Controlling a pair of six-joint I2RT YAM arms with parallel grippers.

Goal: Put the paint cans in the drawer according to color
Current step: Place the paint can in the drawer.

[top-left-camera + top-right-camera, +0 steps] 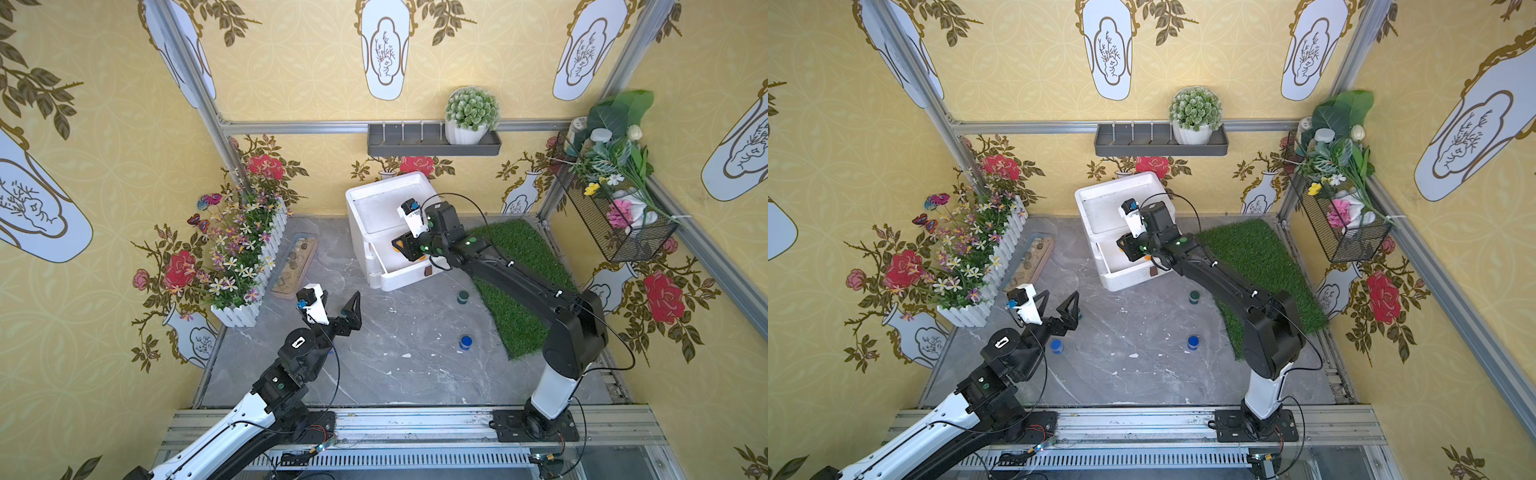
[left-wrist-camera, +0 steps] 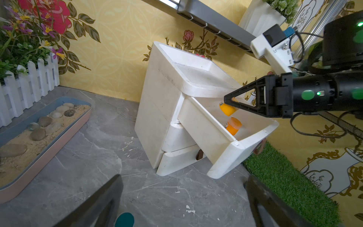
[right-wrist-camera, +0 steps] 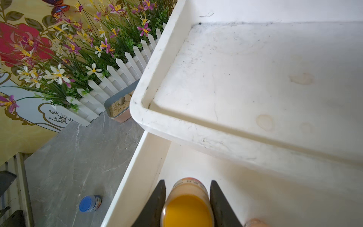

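**Grip.** The right end effector [image 3: 187,182] is clamped on a small round orange plastic paint jar [image 3: 188,209], with its two black fingers pressing opposite side walls.

**Position.** The held jar hangs tilted above the pulled-out top drawer [image 2: 206,130] of the white plastic drawer cabinet [image 2: 157,98]. A second orange jar [image 2: 233,125] rests inside that drawer.

**Other arm.** The left end effector [image 1: 1061,296] stands wide apart and holds nothing. It is out in front of the cabinet, over a dark green jar [image 2: 124,220].

**Remaining items.** Another dark green jar [image 1: 462,296], a blue jar [image 1: 466,342] and a further blue jar [image 1: 1056,345] stand on the grey marble-patterned surface [image 1: 395,382] in front of the cabinet.

**Handling assessment.** The jars appear light, rigid and smooth-walled, so they are likely to slip or roll. A hold across the cylindrical wall, just below the lid, looks soundest.

**Materials.** The drawer walls are hard, glossy and scuffed. The cabinet top forms a shallow recessed tray.
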